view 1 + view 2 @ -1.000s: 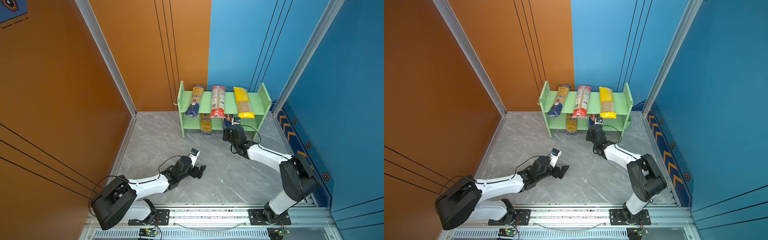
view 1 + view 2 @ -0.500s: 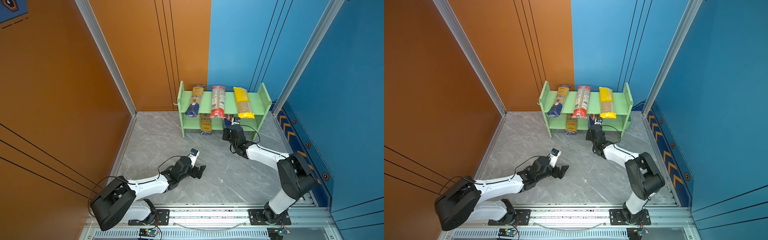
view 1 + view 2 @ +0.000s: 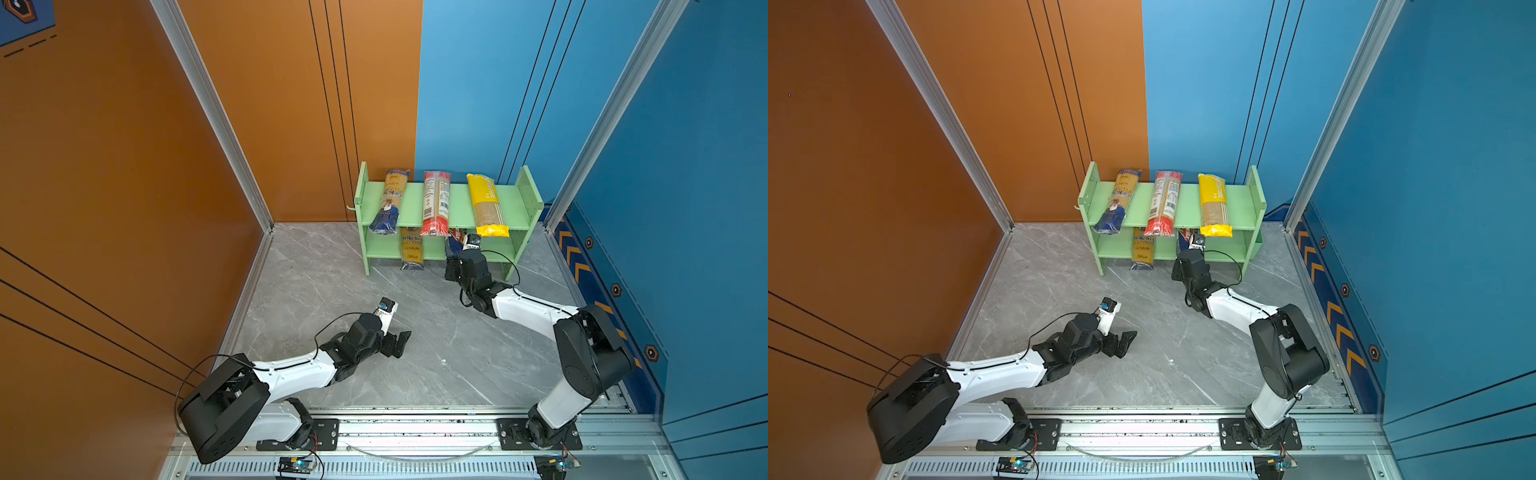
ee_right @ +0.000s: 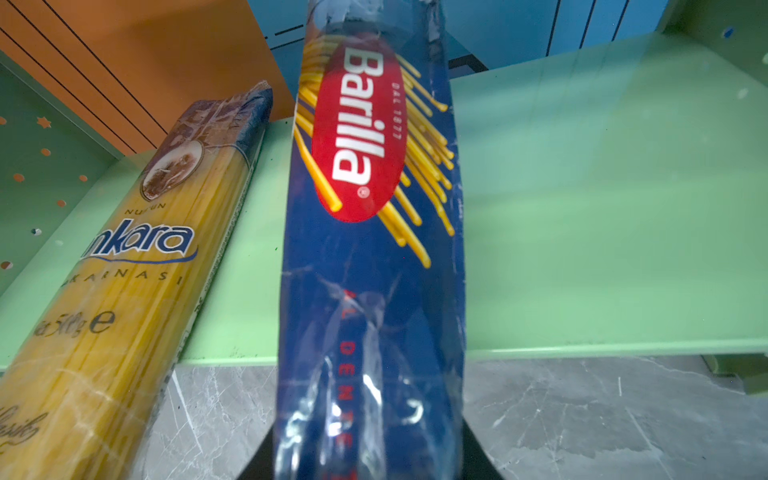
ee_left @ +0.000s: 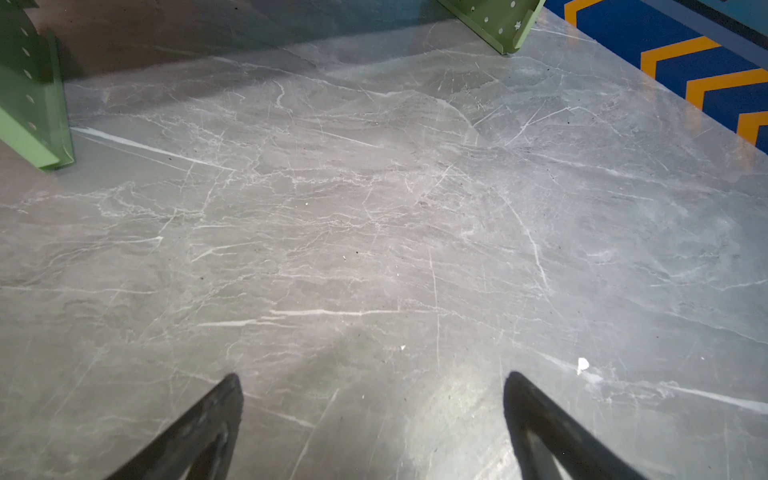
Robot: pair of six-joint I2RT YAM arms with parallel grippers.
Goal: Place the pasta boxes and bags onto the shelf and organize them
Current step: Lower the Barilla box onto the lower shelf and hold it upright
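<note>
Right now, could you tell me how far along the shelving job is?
Done: the upper ankara bag, red-ended bag and yellow bag lie on the top tier of the shelf, the lower ankara bag on its bottom tier. In hand: the right gripper holds the Barilla pack, partly on the bottom tier; the left gripper is open and empty. Left: releasing that pack; no other pack is visible.

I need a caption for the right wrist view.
Right pincer holds Barilla pack on shelf's lower tier, beside ankara bag.

Bright even light; shadow under shelf (image 5: 25,116); glare on Barilla pack (image 4: 374,270), near end blurred.
</note>
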